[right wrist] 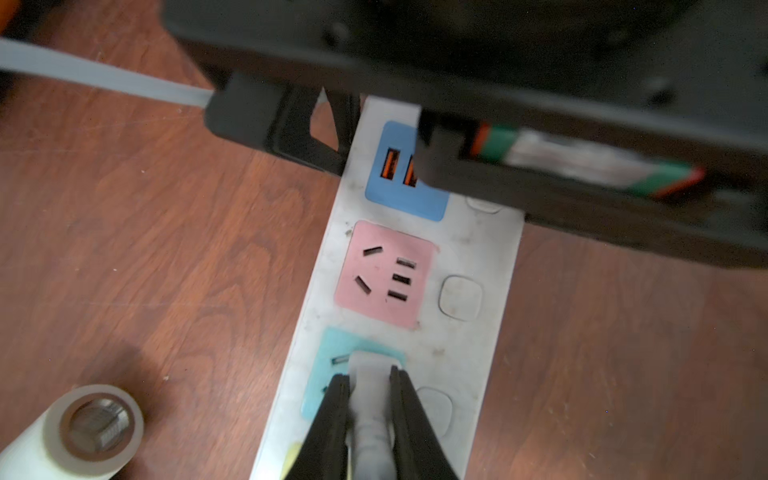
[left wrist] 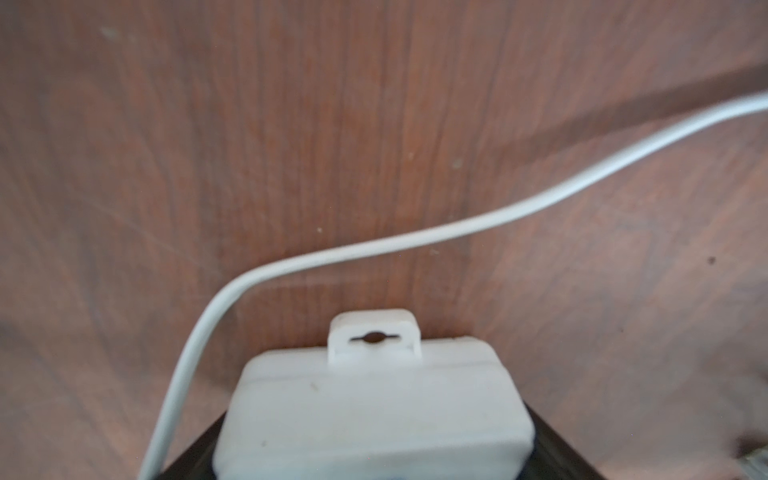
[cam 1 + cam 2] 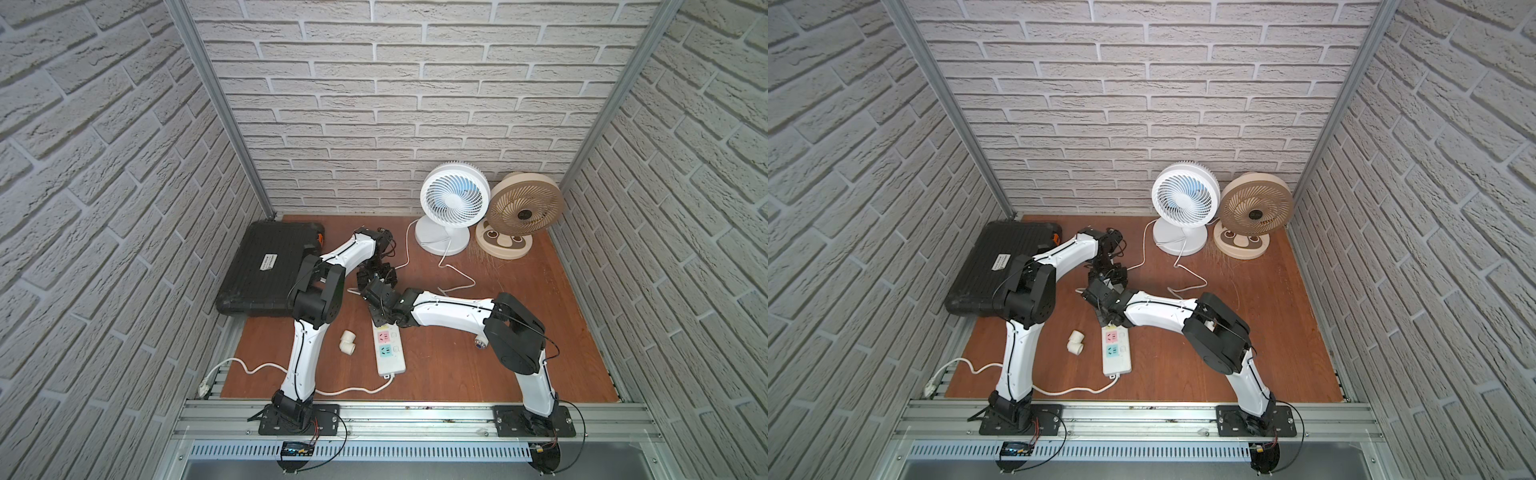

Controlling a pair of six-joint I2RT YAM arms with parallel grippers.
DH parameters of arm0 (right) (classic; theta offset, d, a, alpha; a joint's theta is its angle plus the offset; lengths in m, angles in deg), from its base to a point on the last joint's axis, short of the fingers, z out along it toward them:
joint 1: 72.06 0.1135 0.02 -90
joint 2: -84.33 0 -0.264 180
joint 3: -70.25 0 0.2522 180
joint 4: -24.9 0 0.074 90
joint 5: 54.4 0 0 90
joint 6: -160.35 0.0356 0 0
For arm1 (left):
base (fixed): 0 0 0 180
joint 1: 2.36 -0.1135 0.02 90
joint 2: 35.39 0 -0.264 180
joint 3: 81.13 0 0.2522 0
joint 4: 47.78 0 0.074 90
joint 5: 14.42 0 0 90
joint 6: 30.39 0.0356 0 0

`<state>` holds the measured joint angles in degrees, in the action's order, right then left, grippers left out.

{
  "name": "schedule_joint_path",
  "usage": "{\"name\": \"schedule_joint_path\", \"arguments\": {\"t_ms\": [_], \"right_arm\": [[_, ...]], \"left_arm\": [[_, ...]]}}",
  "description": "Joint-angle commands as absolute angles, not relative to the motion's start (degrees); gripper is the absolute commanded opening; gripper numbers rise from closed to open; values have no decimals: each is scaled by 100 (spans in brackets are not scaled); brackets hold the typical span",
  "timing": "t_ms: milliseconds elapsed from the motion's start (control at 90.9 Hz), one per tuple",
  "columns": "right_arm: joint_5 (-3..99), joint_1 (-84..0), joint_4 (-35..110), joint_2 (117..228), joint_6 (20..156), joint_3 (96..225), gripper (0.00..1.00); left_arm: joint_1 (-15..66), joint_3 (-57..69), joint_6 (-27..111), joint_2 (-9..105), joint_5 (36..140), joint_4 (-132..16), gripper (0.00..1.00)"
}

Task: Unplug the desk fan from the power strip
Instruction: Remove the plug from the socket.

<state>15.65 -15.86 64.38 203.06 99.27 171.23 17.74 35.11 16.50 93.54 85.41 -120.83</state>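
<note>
The long white rectangular power strip (image 3: 390, 349) with pastel socket patches lies mid-table on the reddish wooden tabletop (image 3: 519, 353). The right gripper (image 1: 370, 376) is clamped on a white plug (image 1: 370, 399) above its green patch. The left gripper (image 3: 1102, 286) sits at the strip's far end (image 2: 374, 415); its jaw state cannot be told.

Nothing legible turns up anywhere. The black case (image 3: 266, 270) wears a white label (image 3: 265, 262), but its print is far too small and blurred to read, and the power strip (image 1: 469, 249) shows socket slots only.
</note>
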Motion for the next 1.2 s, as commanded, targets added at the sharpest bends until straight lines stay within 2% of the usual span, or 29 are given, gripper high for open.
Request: {"name": "schedule_joint_path", "arguments": {"t_ms": [0,396,891,1188], "right_arm": [[835,-1412,6640,20386,9496,17514,3],[967,-1432,6339,20234,9522,17284,3],[2404,-2196,5158,19408,10814,15902,3],[2337,-2194,5182,19408,10767,15909,3]], "left_arm": [[1780,3092,1646,9904,8789,-12261,0],[1775,3113,1643,9888,8770,-12289,0],[1765,3149,1654,9879,8771,-12310,0],[1765,3134,1646,9874,8755,-12308,0]]}}
